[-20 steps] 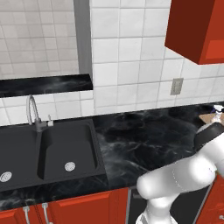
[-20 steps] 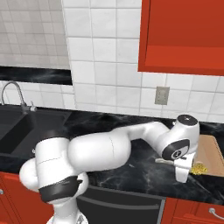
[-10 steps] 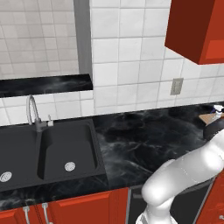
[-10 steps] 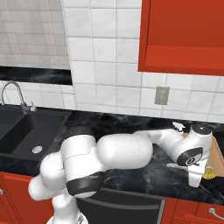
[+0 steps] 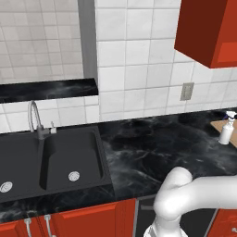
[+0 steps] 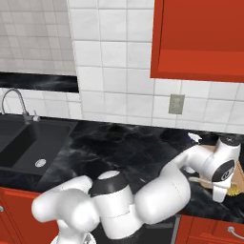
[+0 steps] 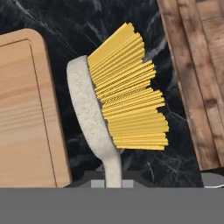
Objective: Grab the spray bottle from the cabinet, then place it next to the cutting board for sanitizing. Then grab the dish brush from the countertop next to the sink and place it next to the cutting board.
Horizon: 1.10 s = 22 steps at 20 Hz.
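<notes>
The tool [image 6: 224, 193] hangs low at the far right of the worktop [image 6: 124, 152], just in front of the board [image 6: 206, 155], and it is clamped on the brush [image 7: 111, 127]: in the hand view the cream handle runs down between the dark finger tips at the bottom edge, while the head stands up with its yellow bristles fanned out to the right. In that view the brush is over black marble, with the board [image 7: 24, 113] close along its left side and a strip of darker wood planks [image 7: 197, 74] at the right; whether the brush touches the worktop cannot be told. In the right base view a bit of the yellow bristles [image 6: 234, 190] shows beside the tool, by the board's front edge. The bottle [image 5: 226, 129] stands upright at the board's near corner [image 5: 221, 126] in the left base view, and its bluish tip [image 6: 193, 137] peeks out behind the arm in the right base view. The sink [image 5: 51, 159] with its faucet [image 5: 34, 118] lies well apart at the left of the worktop. The red cabinet [image 6: 200, 38] hangs on the tiled wall above the board, with a wall outlet [image 6: 176, 104] below it.
</notes>
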Available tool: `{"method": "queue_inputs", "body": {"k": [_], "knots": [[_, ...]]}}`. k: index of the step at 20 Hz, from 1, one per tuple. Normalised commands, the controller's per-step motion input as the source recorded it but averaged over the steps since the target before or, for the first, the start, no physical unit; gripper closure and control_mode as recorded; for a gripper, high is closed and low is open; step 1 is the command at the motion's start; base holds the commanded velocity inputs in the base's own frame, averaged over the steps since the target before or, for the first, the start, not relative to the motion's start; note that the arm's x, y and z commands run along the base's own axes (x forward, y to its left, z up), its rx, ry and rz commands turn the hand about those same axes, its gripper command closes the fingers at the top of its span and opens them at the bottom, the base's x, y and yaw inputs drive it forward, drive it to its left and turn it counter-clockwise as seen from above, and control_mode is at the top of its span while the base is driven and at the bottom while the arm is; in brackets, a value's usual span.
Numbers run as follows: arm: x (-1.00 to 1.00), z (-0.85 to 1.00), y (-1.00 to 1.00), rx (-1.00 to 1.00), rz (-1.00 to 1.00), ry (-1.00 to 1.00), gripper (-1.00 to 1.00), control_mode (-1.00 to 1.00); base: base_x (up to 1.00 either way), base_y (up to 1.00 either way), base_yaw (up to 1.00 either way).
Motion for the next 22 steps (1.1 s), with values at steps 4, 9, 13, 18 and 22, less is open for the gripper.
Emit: {"method": "queue_inputs", "body": {"k": [4,9,13,18,22], "knots": [[0.02,-0.45,-0.18,0.00,0.00,0.00,1.00,-1.00,0.00,0.00,0.00],[0.00,-0.47,-0.01,0.00,0.00,0.00,1.00,-1.00,0.00,0.00,0.00],[0.01,-0.50,0.00,0.00,0.00,0.00,1.00,-1.00,0.00,0.00,0.00],[0.09,-0.50,0.00,0.00,0.00,0.00,-1.00,-1.00,0.00,0.00,0.00],[0.27,-0.26,0.00,0.00,0.00,0.00,-1.00,-1.00,0.00,0.00,0.00]]}}
